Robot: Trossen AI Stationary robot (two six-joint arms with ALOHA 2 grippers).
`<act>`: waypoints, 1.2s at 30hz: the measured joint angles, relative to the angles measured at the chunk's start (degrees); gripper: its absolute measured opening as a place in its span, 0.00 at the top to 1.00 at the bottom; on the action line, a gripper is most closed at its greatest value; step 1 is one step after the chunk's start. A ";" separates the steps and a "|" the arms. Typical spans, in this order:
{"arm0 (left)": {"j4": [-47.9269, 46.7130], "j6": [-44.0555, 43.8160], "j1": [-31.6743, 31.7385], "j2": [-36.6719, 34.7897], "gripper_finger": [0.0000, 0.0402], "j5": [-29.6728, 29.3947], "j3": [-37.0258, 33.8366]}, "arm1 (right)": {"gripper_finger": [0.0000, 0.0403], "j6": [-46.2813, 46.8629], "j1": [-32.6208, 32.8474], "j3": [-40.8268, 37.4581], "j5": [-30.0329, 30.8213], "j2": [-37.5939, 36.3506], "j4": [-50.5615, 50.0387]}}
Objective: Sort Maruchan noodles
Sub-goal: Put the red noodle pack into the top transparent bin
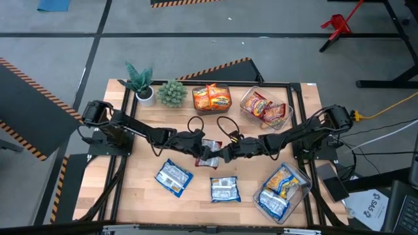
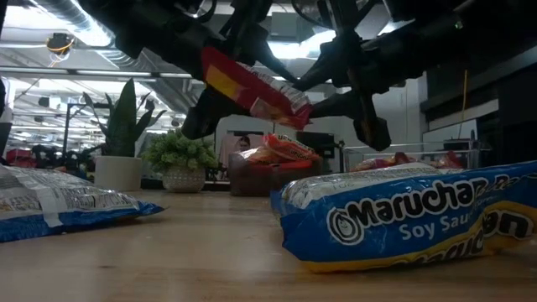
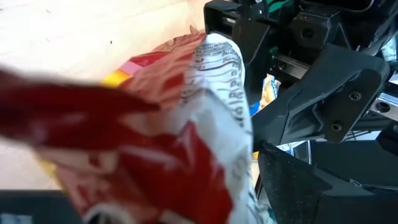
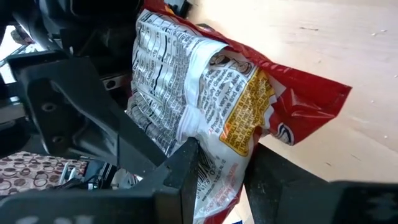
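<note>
Two blue-and-white packets (image 1: 174, 177) lay loose on the table's (image 1: 130, 196) near side; one read "Maruchan" and "Soy Sau" in the low view; the other's print was unreadable; both arms reached inward, meeting mid-table, lifted; the right gripper (image 1: 224, 153) had its fingers (image 4: 186, 168) pinched on a red packet (image 1: 210, 153), nutrition print showing, held clear of the wood; the left gripper (image 1: 198, 149) sat at the packet's other end, its hold unclear; three clear bins (image 1: 212, 98) held more packets.
</note>
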 joint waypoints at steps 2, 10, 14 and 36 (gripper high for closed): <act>-0.01 -0.02 0.02 -0.08 0.52 -0.04 0.02 | 0.74 -0.20 0.01 -0.05 0.69 -0.49 -0.37; -0.26 -0.07 0.02 -0.10 0.57 0.19 0.07 | 0.74 -1.31 0.05 -0.18 0.86 -0.91 -0.42; -0.41 -0.07 0.02 -0.10 0.59 0.26 0.07 | 0.72 -1.33 0.05 -0.18 0.88 -0.91 -0.75; 0.81 2.64 1.21 0.07 0.59 0.80 0.18 | 0.32 -0.85 -0.06 0.30 5.24 -11.21 -12.64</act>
